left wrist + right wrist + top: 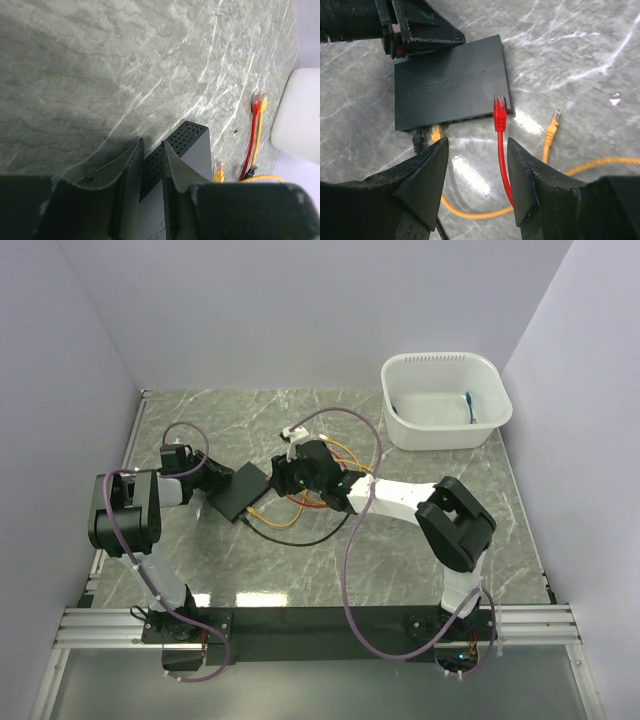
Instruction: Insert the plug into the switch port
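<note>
1. On the grey marble-patterned tabletop, left of centre, lies the thin flat matte-black rectangular switch box, with its row of ports on the side that faces the right arm.
2. The left gripper is closed narrowly on the switch box's far edge, one finger on each side of it.
3. The right gripper hovers just before the port side with its jaws well apart, clamping nothing.
4. A red plastic plug sits at that port edge, its tip overlapping the box's top face; whether it is seated cannot be told. Its red cable runs back between the parted fingers, close to one of them.
5. A yellow plug and a black plug sit at ports further along.
6. A loose yellow plug lies on the table nearby.
7. A white plastic tub stands well apart in the far right corner.
</note>
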